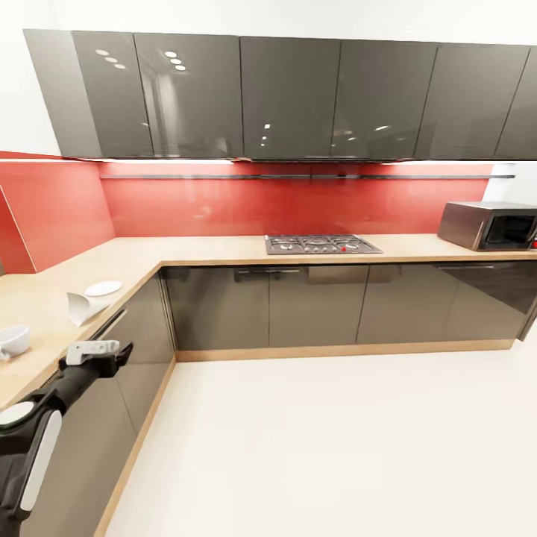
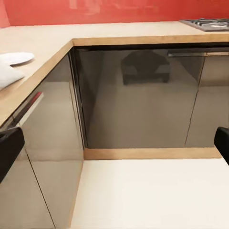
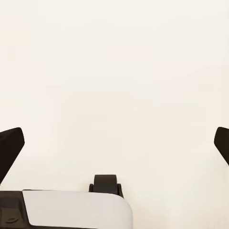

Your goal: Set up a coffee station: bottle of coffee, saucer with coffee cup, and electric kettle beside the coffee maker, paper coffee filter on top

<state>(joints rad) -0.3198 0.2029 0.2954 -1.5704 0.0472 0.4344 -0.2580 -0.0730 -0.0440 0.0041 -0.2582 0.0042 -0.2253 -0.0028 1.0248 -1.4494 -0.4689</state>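
The robot stands in the kitchen corner, facing the L-shaped counter [image 1: 224,252], and looks to be between steps, still travelling with nothing carried. On the counter's left run lie the saucer [image 1: 103,288], a white paper filter [image 1: 80,307] on its side just beside it, and the cup [image 1: 12,341] nearer the robot at the frame edge; the coffee maker, the bottle and the kettle are not to be seen here. The left claw [image 1: 95,350] hangs just off the counter edge near the filter; in its wrist view the two dark fingers [image 2: 9,148] sit far apart at the frame sides, so it is spread and empty. The right claw [image 3: 114,143] is likewise spread, pointed at bare pale floor. Next, I judge, the robot must turn toward the left run and pick a piece, probably the filter or saucer
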